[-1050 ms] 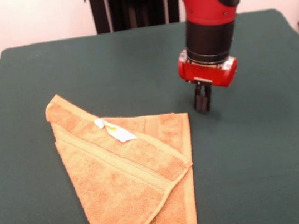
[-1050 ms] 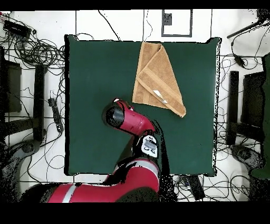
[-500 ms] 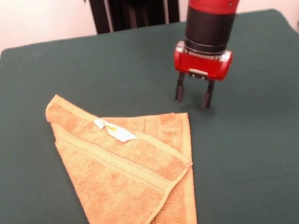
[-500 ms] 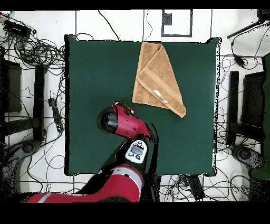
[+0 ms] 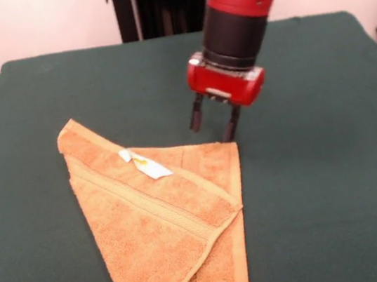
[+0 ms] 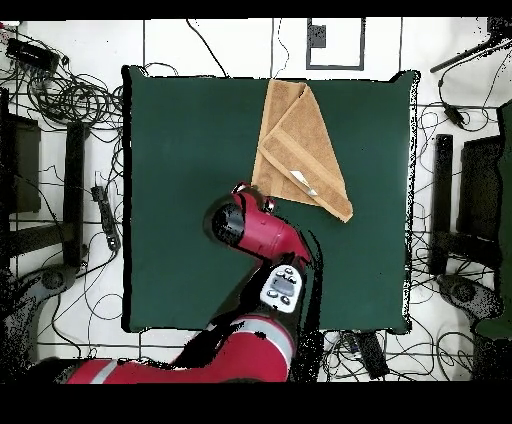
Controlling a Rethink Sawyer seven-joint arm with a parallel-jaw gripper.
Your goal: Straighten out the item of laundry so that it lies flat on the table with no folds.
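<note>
Shifting toward the towel since half a second ago, the pincer now hangs with its two dark fingers spread apart, holding nothing, just above the folded cloth's nearest corner; a second ago those fingers were pressed together and stood just beside that corner over bare felt. In the overhead view the red arm's wrist has moved from open green felt to just beside the towel's corner.

One orange-tan towel lies on the counter, unmoved across all the frames. It is folded over itself into a rough triangle, one flap laid diagonally across the layer below, with a woven border band running along the fold. One small white tag shows on top near the towel's upper edge. In the overhead view the towel sits against the counter's far edge, right of centre. One arm, one pincer, one towel, one tag.
</note>
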